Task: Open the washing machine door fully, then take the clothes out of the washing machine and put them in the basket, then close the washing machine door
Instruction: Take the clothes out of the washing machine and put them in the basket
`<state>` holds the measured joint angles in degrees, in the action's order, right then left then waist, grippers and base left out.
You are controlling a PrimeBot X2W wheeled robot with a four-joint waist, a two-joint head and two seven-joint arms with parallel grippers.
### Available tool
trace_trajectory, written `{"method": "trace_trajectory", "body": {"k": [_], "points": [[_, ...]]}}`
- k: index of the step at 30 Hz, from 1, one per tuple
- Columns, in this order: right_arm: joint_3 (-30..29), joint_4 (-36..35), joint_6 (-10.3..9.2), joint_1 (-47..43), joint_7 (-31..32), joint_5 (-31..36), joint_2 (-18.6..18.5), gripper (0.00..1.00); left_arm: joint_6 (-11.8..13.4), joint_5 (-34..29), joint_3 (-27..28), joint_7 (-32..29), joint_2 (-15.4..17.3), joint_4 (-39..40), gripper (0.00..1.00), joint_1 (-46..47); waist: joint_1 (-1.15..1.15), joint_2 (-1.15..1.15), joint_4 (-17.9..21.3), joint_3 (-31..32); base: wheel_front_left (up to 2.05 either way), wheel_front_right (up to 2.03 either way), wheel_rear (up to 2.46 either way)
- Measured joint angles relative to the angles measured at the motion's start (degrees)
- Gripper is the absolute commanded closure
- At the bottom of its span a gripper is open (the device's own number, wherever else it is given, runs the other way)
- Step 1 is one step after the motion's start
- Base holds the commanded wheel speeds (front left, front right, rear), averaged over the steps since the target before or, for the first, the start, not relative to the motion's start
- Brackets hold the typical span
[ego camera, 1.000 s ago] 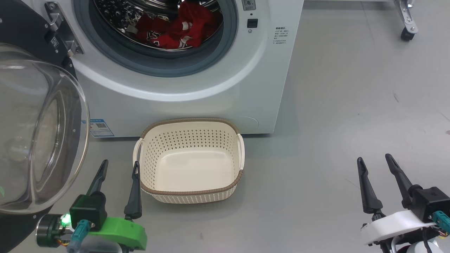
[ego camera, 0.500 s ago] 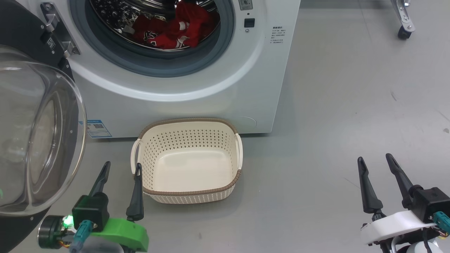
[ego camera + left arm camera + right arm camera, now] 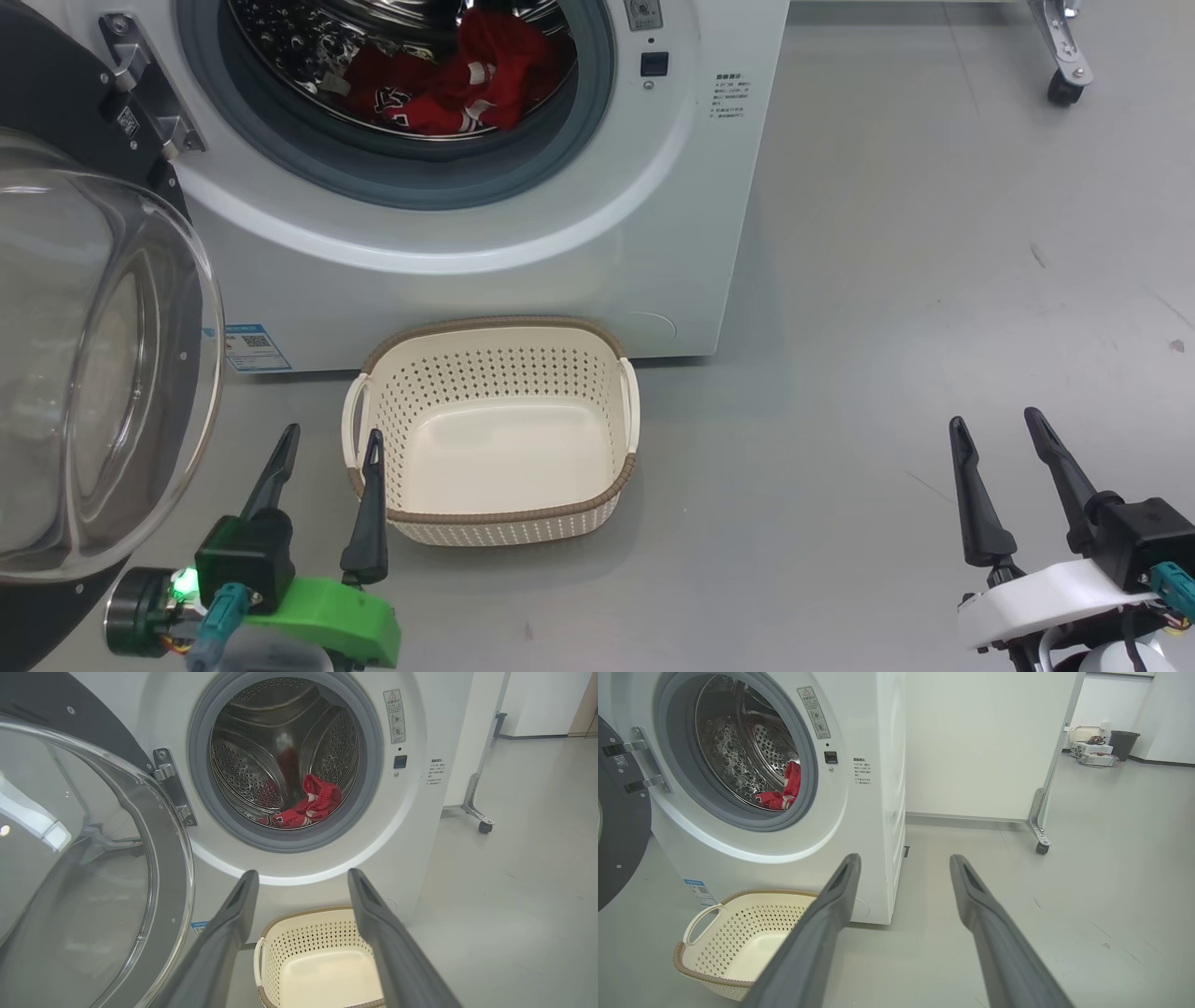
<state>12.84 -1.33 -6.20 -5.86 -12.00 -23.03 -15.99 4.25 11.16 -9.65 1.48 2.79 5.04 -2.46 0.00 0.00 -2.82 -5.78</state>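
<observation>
Head view: the basket [image 3: 504, 530] lies lengthwise along the washing machine [image 3: 467, 299].

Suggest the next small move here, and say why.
Probably reach the left hand into the white front-loading washer for the red jerseys: the black-rimmed glass door stands wide open, the cream plastic basket holds nothing, and the right hand, too, is open.

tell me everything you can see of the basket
The basket is a small cream plastic tub with perforated walls, a brown woven-look rim and two white side handles. It stands upright and empty on the grey floor, just in front of the washing machine; whether they touch is unclear.
</observation>
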Motion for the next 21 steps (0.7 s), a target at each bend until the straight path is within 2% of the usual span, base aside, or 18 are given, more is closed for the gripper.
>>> {"method": "trace_trajectory", "body": {"k": [10, 21], "points": [[0.02, 0.0, 0.0, -0.1, 0.0, 0.0, 0.18, 0.0, 0.05, -0.09, 0.0, -0.41, 0.01, 0.31, 0.0, -0.01, 0.0, 0.0, 0.45, -0.25, 0.63, -0.63, 0.0], [0.08, 0.0, 0.01, -0.14, 0.0, 0.0, 0.14, 0.0, 0.1, -0.43, 0.02, -0.74, 0.05, 0.71, 0.0, 0.0, 0.0, 0.0, 0.71, -0.7, 1.03, -1.03, 0.0]]}}
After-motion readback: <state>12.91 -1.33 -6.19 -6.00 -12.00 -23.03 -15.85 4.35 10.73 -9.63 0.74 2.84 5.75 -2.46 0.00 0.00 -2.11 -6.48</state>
